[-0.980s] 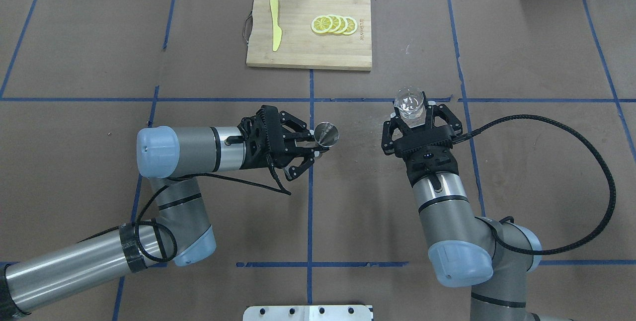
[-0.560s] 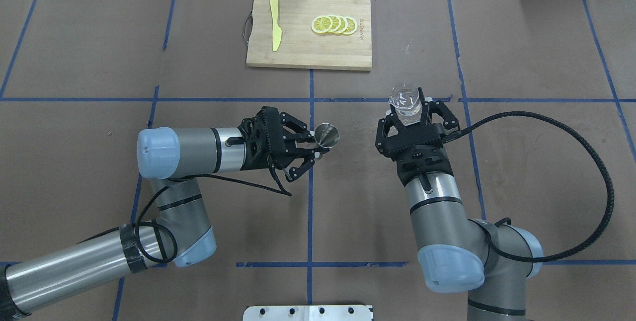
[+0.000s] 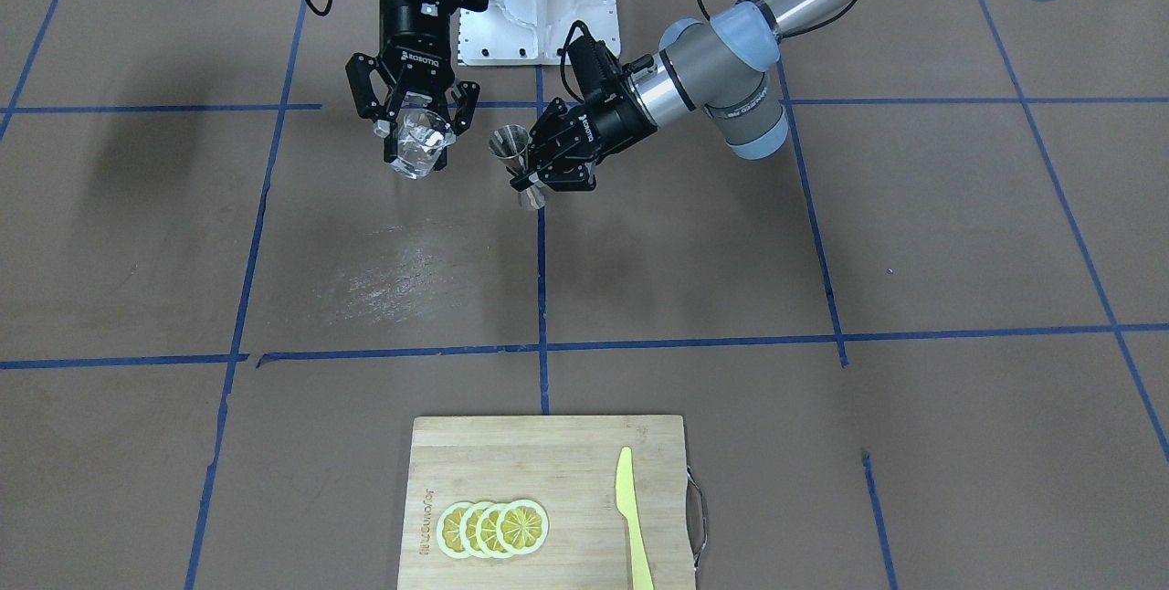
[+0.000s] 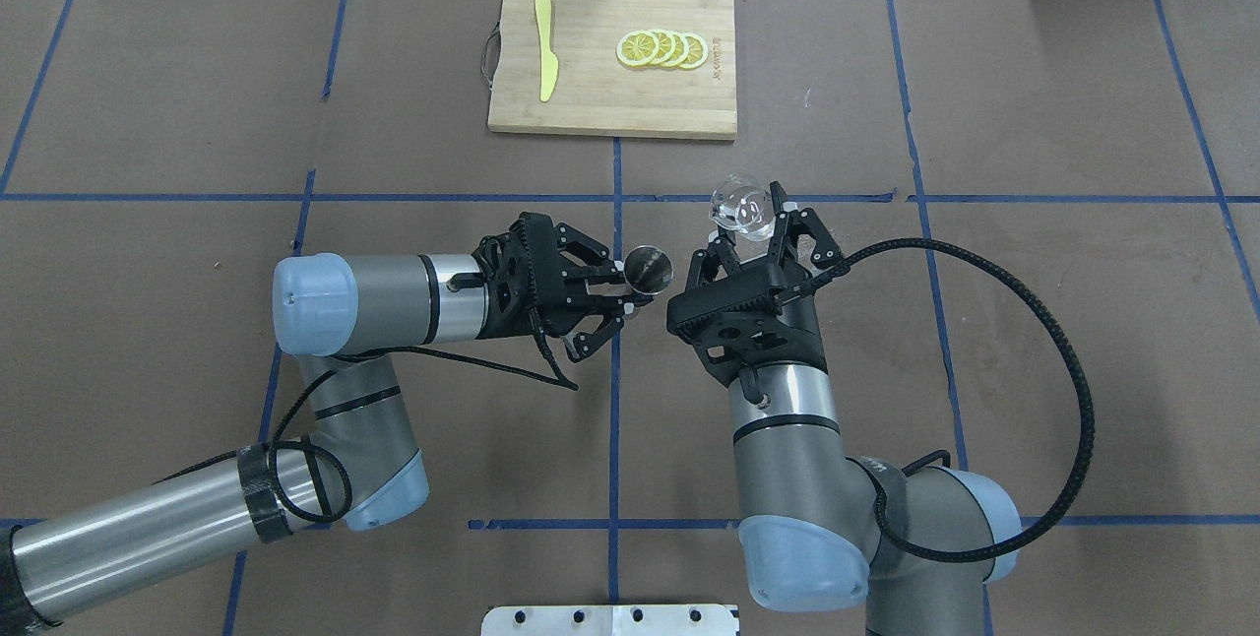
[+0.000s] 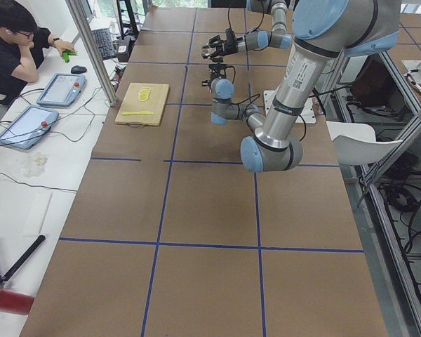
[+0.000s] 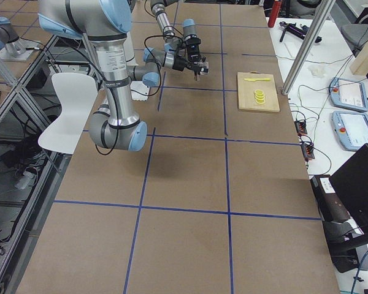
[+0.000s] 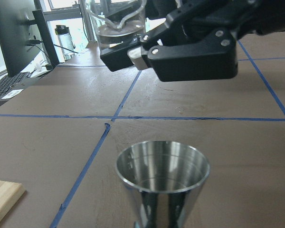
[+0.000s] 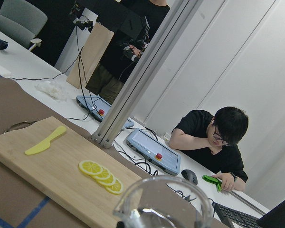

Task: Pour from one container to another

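The clear glass cup hangs above the table with my right gripper shut on it; it holds some clear liquid. The silver jigger stands upright in my left gripper, which is shut on its narrow waist. The cup is just right of the jigger and a little farther out. From the front, the cup sits left of the jigger and higher up. The left wrist view has the jigger's open mouth below, with the cup and right gripper beyond. Only the cup's rim shows in the right wrist view.
A wooden cutting board lies at the table's far middle with lemon slices and a yellow knife on it. Blue tape lines cross the brown table cover. A person sits at a desk past the table's far side.
My right arm has swung left with the glass cup, from well right of the jigger to close beside it, and its wrist has turned. The left arm and jigger have stayed put.
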Controlling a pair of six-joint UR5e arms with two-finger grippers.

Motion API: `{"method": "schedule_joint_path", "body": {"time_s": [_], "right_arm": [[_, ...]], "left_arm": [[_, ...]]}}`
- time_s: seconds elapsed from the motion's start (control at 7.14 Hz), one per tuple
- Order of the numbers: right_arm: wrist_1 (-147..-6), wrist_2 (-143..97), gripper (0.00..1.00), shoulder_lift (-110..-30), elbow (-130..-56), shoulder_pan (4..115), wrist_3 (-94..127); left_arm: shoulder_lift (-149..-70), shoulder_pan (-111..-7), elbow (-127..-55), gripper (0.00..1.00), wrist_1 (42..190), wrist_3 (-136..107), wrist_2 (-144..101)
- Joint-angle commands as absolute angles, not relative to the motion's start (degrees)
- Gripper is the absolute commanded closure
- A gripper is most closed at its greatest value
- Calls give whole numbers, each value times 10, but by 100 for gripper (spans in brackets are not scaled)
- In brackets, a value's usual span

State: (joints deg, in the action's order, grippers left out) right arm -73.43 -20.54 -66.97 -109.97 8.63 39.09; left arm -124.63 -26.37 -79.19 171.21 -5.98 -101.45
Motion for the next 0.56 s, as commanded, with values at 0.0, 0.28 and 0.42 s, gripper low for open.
{"method": "schedule_joint_path", "body": {"time_s": [0.0,0.28,0.42], "right_arm": [[-758,-188,100,-651,-1098,80,320],[-759,-183,100,-651,-1098,72,316],[-760,-178,100,-651,-1097,64,308]], "left_arm": [[-1246,-264,-792,100,1712,-60,-1014],[-1246,-262,-792,100,1712,-60,-1014],[-1246,-262,-792,100,1712,-60,-1014]]}}
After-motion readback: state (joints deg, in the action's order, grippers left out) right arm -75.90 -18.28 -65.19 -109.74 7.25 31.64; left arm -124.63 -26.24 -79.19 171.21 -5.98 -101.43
